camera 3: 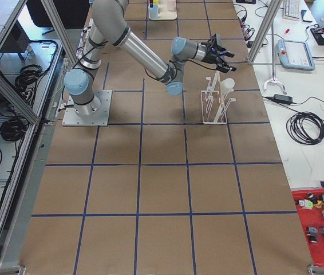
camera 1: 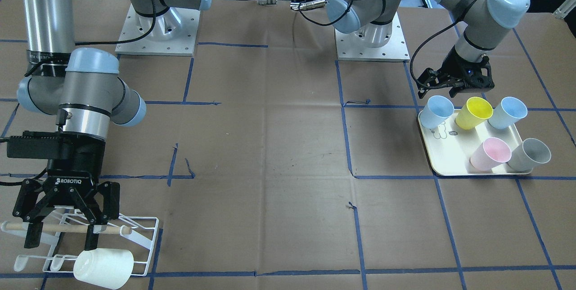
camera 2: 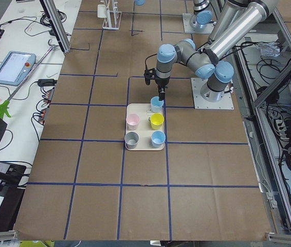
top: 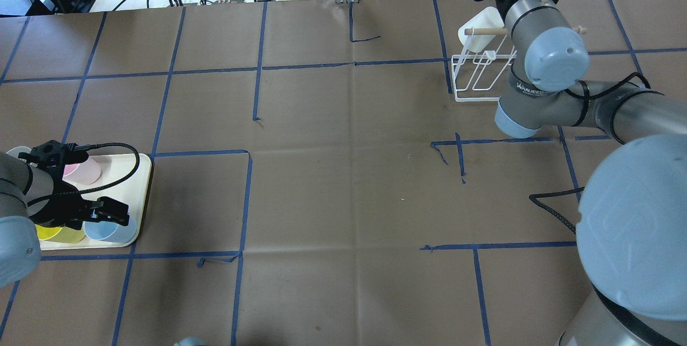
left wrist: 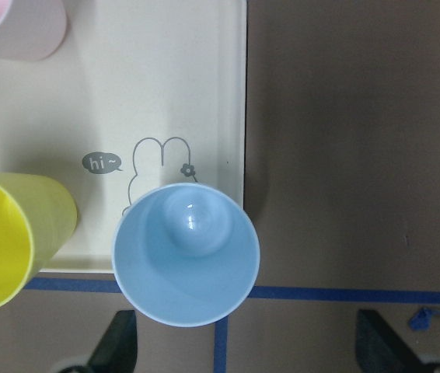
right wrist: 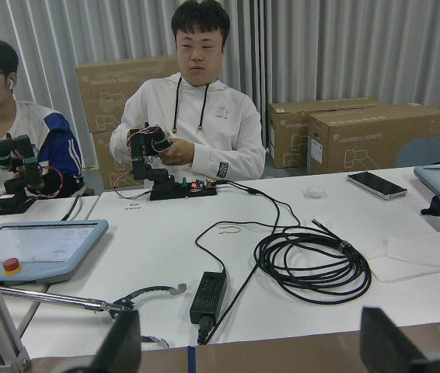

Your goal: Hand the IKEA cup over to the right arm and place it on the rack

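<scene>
Left pincer (left wrist: 247, 346) hangs spread above the pale blue cup (left wrist: 186, 252), which stands upright at the corner of the cream tray (left wrist: 197, 93) with the yellow cup (left wrist: 10, 241) just beside it. A careless descent could clip that neighbour or tip the blue one off the tray's edge. Far across the tabletop (camera 1: 270, 146), the right pincer (camera 1: 62, 236), also spread, hangs over the dowel (camera 1: 63, 228) of the rack (camera 1: 146, 245), which holds a white cup (camera 1: 104, 267), and it could snag the bar.

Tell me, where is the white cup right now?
The white cup sits bottom left in the front-facing view, tipped sideways on the rack, just below the open right end effector.
</scene>
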{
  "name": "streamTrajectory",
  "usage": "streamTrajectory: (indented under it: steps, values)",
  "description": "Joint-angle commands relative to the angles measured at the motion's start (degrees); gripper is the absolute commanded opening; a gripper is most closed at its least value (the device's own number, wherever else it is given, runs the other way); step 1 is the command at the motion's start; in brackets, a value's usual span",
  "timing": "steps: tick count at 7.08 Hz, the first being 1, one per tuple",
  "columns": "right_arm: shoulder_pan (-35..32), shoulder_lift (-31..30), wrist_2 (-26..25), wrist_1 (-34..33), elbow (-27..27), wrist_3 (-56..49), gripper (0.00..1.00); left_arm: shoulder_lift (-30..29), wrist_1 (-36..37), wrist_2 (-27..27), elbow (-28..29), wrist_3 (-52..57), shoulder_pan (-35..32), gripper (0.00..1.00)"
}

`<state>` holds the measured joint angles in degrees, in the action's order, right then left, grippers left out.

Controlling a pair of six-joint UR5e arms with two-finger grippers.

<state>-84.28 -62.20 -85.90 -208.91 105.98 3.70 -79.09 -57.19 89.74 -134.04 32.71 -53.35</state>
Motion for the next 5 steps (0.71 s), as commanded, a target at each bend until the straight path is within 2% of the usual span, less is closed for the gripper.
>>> streamTrajectory:
  steps: [1,3,5]
  values:
    - [-0.53,-5.54,4.30,0.34,3.42,4.10,1.00,-3.43,5.74,0.00,-2.97,-0.71,0.00,0.97]
    - [-2.02,-7.75,7.05,0.34,3.97,10.67,1.00,-4.23,7.53,0.09,-3.16,-0.54,-0.26,0.99]
    - [-3.69,-8.64,7.68,0.26,5.01,19.11,1.00,-4.23,7.62,-0.09,-3.16,-0.19,-0.79,0.97]
